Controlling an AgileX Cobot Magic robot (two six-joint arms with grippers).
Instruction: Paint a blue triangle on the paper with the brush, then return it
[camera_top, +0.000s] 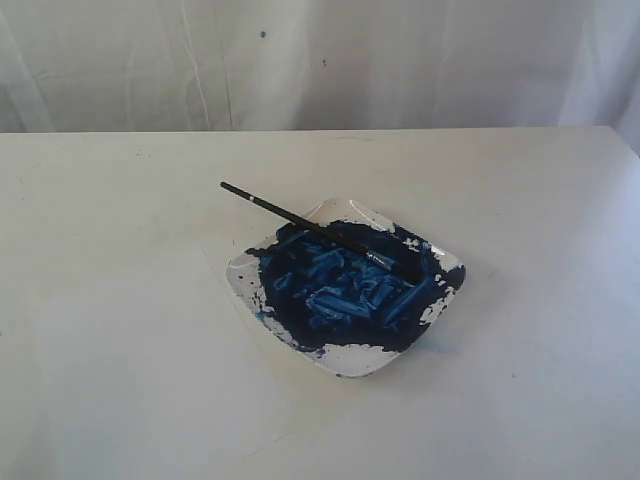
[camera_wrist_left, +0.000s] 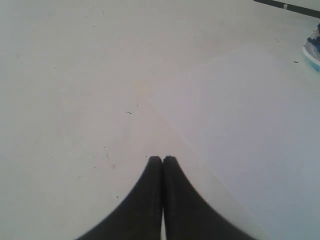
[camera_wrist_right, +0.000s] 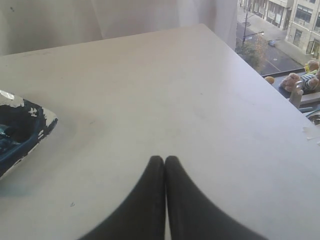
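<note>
The black-handled brush (camera_top: 305, 222) lies across the dish (camera_top: 352, 361), its tip in the dark blue paint and its handle sticking out past the far left rim. The white paper (camera_top: 150, 340) lies flat on the table left of the dish, faint against the tabletop; its corner shows in the left wrist view as paper (camera_wrist_left: 240, 140). No blue triangle shows on it. My left gripper (camera_wrist_left: 162, 159) is shut and empty above the table by the paper's edge. My right gripper (camera_wrist_right: 164, 159) is shut and empty, apart from the dish (camera_wrist_right: 42, 127). Neither gripper appears in the exterior view.
A white curtain (camera_top: 320, 60) hangs behind the table. The table's far right edge (camera_wrist_right: 250, 70) drops off beside a window with a street below. The brush handle (camera_wrist_left: 285, 6) and dish rim (camera_wrist_left: 312, 50) show at the left wrist view's corner.
</note>
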